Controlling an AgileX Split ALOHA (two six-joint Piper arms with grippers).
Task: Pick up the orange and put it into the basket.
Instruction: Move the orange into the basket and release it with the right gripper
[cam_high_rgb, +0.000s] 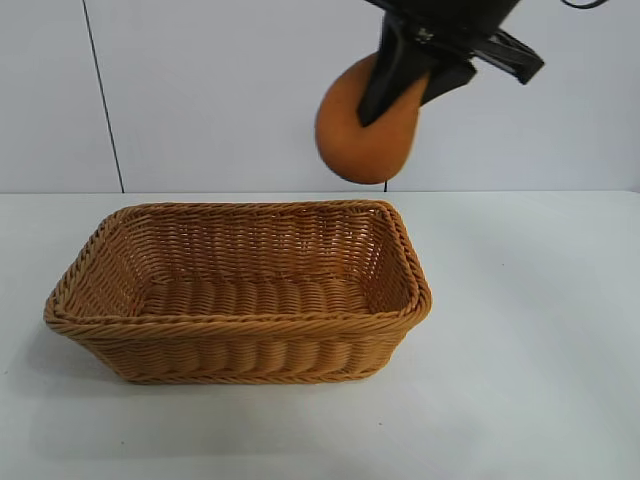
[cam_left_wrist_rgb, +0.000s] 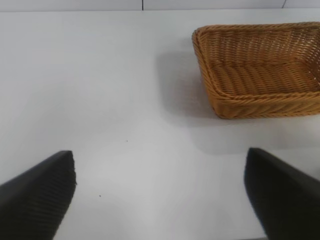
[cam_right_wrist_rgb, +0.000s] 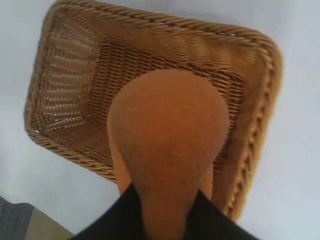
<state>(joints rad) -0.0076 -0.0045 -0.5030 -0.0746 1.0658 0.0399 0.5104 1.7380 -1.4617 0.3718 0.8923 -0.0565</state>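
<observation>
Hanging above the basket (cam_high_rgb: 240, 300), dull matte orange (cam_high_rgb: 365, 125), pinched in right end effector (cam_high_rgb: 400, 85)

Orange, tan and black against white

We see a dull orange-brown orange (cam_high_rgb: 350, 135) with matte skin, clamped in the black right gripper (cam_high_rgb: 400, 85); a tan-brown basket (cam_high_rgb: 240, 345) of ribbed wicker weave with a braided rim; a plain white table (cam_high_rgb: 530, 340); a pale grey-white wall (cam_high_rgb: 200, 90) crossed by two dark vertical seams; and the black, finely ribbed fingers (cam_left_wrist_rgb: 37, 195) of the left gripper (cam_left_wrist_rgb: 160, 200).
</observation>
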